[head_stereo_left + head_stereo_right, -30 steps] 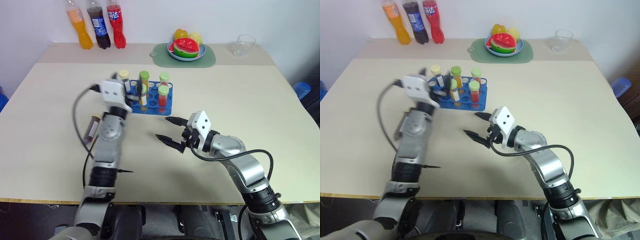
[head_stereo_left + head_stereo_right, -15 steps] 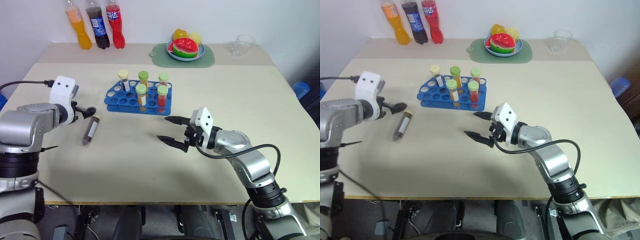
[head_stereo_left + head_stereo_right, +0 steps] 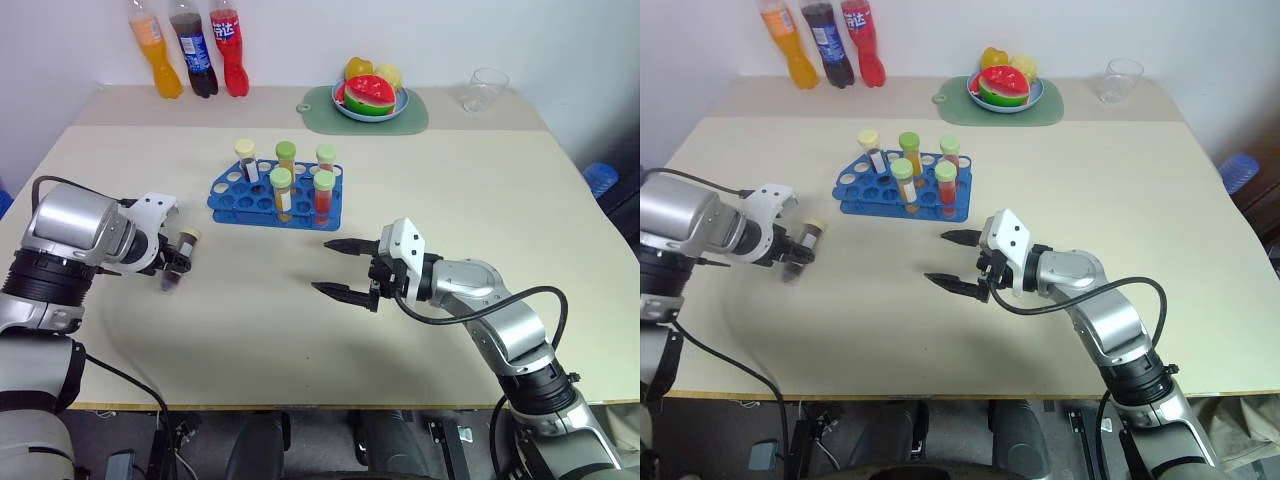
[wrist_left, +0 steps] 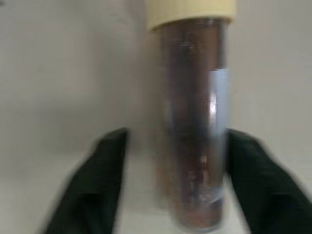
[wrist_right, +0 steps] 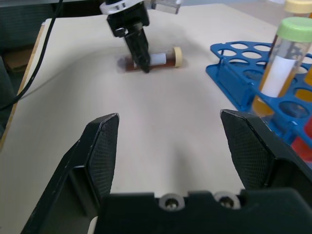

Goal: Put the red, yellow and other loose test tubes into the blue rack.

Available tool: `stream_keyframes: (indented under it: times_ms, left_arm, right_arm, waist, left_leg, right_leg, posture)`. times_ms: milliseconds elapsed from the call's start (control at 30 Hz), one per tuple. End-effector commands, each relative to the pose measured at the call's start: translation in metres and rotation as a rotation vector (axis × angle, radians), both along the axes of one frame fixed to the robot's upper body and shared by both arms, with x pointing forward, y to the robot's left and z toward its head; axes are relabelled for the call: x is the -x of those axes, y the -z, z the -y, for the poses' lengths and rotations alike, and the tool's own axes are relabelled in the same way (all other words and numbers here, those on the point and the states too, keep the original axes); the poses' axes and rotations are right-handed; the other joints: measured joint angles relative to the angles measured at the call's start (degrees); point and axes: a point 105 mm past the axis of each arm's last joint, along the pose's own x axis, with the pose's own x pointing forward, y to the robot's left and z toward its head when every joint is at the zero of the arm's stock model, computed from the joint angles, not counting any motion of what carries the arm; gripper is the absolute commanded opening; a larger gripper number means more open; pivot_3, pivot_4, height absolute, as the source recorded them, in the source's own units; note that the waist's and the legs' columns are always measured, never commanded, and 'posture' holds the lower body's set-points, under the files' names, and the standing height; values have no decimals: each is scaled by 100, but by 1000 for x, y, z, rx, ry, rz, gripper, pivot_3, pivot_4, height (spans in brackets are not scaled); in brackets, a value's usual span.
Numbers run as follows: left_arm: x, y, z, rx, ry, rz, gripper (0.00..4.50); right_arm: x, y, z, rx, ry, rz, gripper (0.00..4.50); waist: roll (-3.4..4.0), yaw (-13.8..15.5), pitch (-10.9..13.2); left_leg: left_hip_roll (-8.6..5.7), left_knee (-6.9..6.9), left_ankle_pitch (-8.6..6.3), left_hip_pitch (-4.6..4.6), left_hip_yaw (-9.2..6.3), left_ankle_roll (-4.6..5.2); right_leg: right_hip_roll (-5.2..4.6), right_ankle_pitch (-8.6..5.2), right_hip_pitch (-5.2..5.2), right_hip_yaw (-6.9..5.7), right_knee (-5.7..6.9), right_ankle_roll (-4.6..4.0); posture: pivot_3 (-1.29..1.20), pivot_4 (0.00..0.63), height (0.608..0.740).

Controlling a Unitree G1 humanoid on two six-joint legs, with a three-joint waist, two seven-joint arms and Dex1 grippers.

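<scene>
Left gripper (image 4: 165,195) jaws straddle a brown-filled, cream-capped test tube (image 4: 192,122) lying flat on the table (image 3: 450,190), left of the blue rack (image 3: 240,200); fingers (image 4: 92,190) stand just off the glass, no firm grip visible. Right gripper (image 3: 335,268) jaws spread wide, empty, above the table near the rack's front right corner.

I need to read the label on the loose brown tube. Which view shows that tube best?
The left wrist view: the brown tube sits close up between the left claw fingers. The eye views and right wrist view show it small on the table.
</scene>
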Motion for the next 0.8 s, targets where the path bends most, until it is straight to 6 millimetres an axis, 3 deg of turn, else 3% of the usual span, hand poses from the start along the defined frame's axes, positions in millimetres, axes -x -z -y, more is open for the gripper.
stream_keyframes:
  times_ms: [33,67,200,333,400,433,500,633,800]
  left_arm:
    - [-5,-11,-14,-10,-54,45,1174]
    - [-5,-13,-17,-8,-67,53,823]
    - [-25,-48,-37,53,-180,321,780]
    - [-41,-103,-50,-94,-210,810,780]
    - [-36,-129,-35,-172,-161,1072,780]
    - [-31,-137,-5,-188,-33,1228,780]
    - [-17,-140,41,-100,113,1420,780]
    - [-11,-118,93,-23,150,1595,780]
    - [-27,-77,116,-26,72,1595,780]
  right_arm:
    - [6,-11,-4,-19,-15,51,3678]
    - [6,-11,-4,-18,-15,51,3678]
    - [7,-10,-2,-18,-7,50,3678]
    - [6,-8,-2,-18,-6,45,3678]
    - [6,-7,-4,-23,-3,40,3678]
    - [4,-6,-5,-31,3,37,3678]
    - [1,-5,-6,-38,14,35,3678]
    - [-3,-4,-9,-52,26,34,3678]
    - [-5,-5,-9,-61,52,48,3678]
  waist:
    - [0,0,0]
    - [0,-4,0]
    - [-3,-10,2]
    - [-3,19,1]
    - [-2,34,0]
    - [-4,41,-1]
    - [-4,74,-5]
    - [-15,179,-10]
    - [-8,142,-14]
  left_leg:
    - [0,0,0,0,0,0]
    - [0,0,0,0,0,0]
    - [2,1,1,-2,-3,-2]
    - [1,2,1,-12,-2,-3]
    - [-2,2,3,-19,0,-6]
    - [-5,2,9,-21,0,-17]
    - [-9,4,20,-35,4,-40]
    - [-20,16,21,-52,2,-39]
    - [-19,15,4,-42,3,-8]
  right_leg:
    - [0,0,0,0,0,0]
    - [0,0,0,0,0,0]
    - [1,0,-5,-1,5,-1]
    - [-9,1,-10,-2,-1,0]
    - [-18,2,-16,-3,-3,1]
    - [-27,2,-19,-2,-3,1]
    - [-34,4,-25,-4,-9,1]
    - [-39,5,-29,-6,-12,1]
    - [-29,8,-28,-5,-7,4]
  posture:
    - [0,150,734]
    - [0,150,734]
    - [0,150,734]
    - [0,150,734]
    - [0,150,734]
    - [0,150,734]
    - [0,150,734]
    - [0,150,734]
    - [0,150,734]
